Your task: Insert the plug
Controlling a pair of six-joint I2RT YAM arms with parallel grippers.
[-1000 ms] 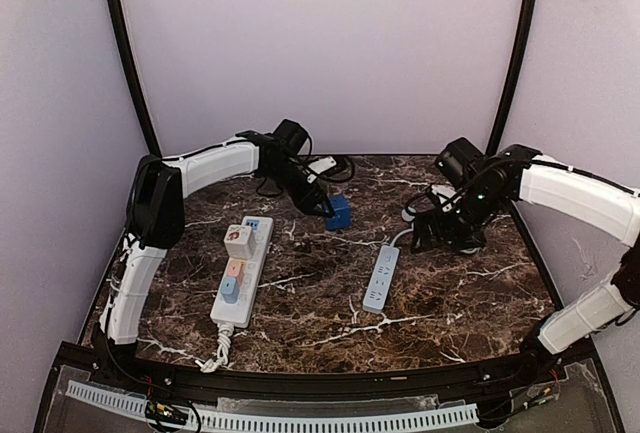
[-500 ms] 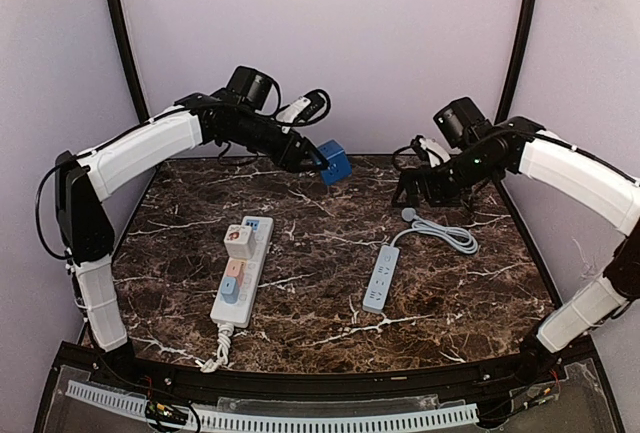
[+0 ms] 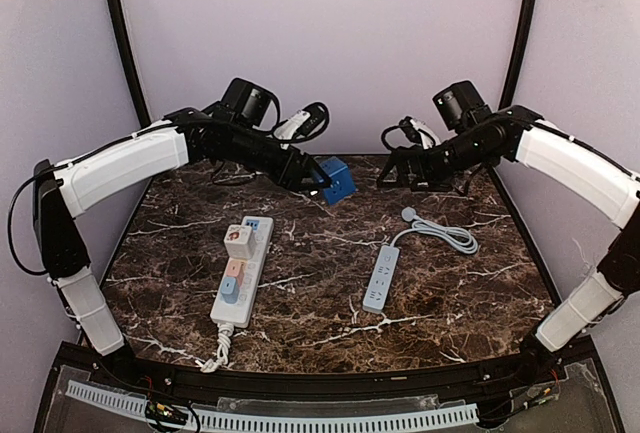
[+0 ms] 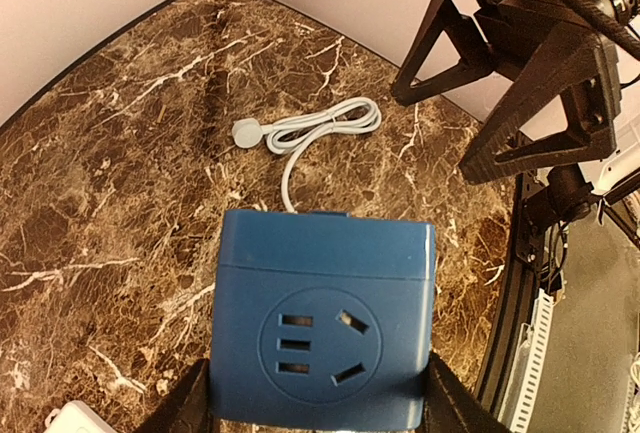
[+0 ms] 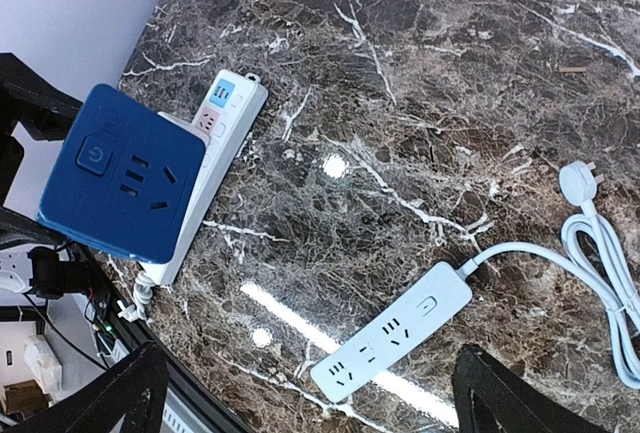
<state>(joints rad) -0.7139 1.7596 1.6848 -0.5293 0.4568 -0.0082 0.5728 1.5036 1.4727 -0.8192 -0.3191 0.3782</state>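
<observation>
Soft, even light falls from overhead on the marble table (image 3: 450, 293), leaving only faint shadows beside the white power strip (image 3: 380, 279) in the top view. The pale walls (image 3: 330, 43) are bright and evenly lit. In the right wrist view, two round glare spots and a long bright streak sit on the polished stone, the streak running past the strip. The blue socket cube (image 4: 325, 318) is crisp in the left wrist view, its top face lighter than its front. Both wrist views slightly bow the table edge.
</observation>
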